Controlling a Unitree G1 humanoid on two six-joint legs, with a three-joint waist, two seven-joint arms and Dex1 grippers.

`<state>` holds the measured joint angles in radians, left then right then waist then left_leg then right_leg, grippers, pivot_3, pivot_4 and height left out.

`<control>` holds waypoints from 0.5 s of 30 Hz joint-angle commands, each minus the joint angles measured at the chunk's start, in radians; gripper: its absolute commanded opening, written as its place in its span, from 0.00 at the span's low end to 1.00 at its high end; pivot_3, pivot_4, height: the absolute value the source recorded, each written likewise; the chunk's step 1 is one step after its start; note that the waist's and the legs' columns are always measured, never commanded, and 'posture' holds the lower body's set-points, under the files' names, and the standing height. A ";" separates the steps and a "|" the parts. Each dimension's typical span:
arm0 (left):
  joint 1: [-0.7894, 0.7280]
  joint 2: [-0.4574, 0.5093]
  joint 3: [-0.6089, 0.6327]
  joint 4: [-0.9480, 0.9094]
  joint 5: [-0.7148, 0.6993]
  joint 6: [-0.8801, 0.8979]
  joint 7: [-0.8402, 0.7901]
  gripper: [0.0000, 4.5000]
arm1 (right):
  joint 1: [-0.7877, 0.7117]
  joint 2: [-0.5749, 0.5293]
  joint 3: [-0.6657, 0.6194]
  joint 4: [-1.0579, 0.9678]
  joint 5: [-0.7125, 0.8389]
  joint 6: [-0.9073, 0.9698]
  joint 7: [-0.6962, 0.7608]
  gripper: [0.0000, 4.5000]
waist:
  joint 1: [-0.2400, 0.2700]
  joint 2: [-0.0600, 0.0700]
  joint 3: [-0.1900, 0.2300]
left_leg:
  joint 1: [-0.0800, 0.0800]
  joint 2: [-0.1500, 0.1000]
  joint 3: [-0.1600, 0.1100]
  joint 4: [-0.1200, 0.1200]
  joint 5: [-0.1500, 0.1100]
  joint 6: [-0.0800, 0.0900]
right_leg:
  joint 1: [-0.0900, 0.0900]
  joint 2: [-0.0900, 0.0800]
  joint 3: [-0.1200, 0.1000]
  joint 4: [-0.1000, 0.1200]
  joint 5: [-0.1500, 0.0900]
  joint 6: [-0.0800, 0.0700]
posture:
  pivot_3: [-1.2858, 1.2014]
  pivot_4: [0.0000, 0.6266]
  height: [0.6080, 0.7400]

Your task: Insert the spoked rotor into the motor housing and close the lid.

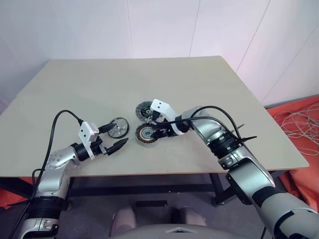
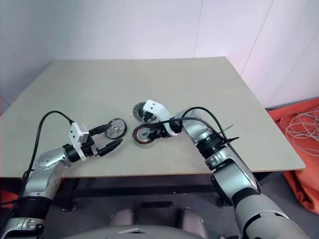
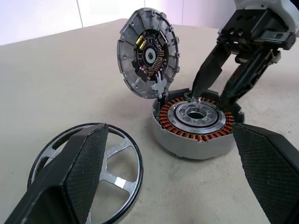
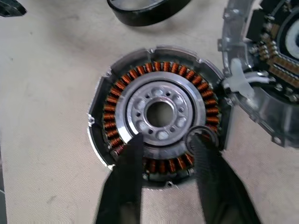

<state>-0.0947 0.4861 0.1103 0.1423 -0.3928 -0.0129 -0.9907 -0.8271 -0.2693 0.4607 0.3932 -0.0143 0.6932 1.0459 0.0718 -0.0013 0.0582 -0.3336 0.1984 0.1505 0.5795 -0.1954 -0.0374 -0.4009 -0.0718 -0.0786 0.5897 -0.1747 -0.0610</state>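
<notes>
The motor housing (image 4: 119,100) lies on the table with coppery windings around a silver centre. The lid (image 3: 147,58) stands tilted up at the housing's far rim, its inner face showing. My right gripper (image 4: 167,137) points down onto the housing; its fingers stand a little apart over the windings with nothing between them. A tiny thin ring (image 4: 202,136) lies at one fingertip. The spoked rotor (image 1: 118,127) lies flat to the left of the housing. My left gripper (image 1: 116,137) is open and level just beside the rotor, which one finger partly hides in the left wrist view.
The beige table (image 1: 199,89) has open surface behind and to the right of the parts. The parts lie close to its front edge (image 1: 164,174). Loose cables (image 1: 296,117) lie on the floor past the right edge.
</notes>
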 commanded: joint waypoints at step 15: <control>-0.026 0.005 -0.003 -0.022 -0.003 -0.008 -0.009 1.00 | -0.018 0.002 -0.039 -0.146 0.044 0.038 0.000 0.01 | 0.004 0.000 0.000 | 0.000 0.000 0.000 0.001 0.000 0.000 | 0.000 0.000 0.000 0.000 0.000 0.000 | 0.52 0.00 1.00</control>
<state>-0.1044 0.4862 0.1062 0.1426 -0.3927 -0.0129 -0.9953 -0.8249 -0.2597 0.4584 0.3154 0.0045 0.7184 1.0459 0.0757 -0.0011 0.0583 -0.3336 0.1983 0.1505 0.5799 -0.1953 -0.0375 -0.4011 -0.0718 -0.0785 0.5897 -0.1747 -0.0610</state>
